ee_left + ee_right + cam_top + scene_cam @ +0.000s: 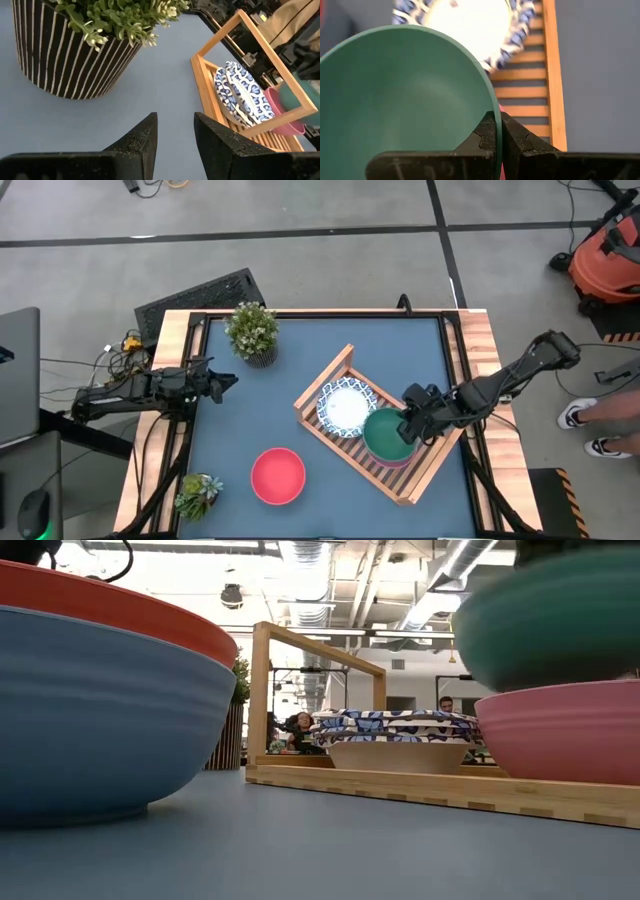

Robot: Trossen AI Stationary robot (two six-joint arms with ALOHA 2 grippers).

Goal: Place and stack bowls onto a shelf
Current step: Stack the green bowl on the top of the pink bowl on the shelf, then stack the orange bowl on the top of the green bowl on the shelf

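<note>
Presently pinched by the rim in the right end effector (499, 131): green bowl (387, 434), rigid, light (likely slick), hanging over pink bowl (565, 730) on shelf (330, 375).

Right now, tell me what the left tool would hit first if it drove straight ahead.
Likely the light-wood slatted shelf holding the blue-patterned white bowls. The open left tool points across bare table past the striped plant pot; depth is unclear.
</note>
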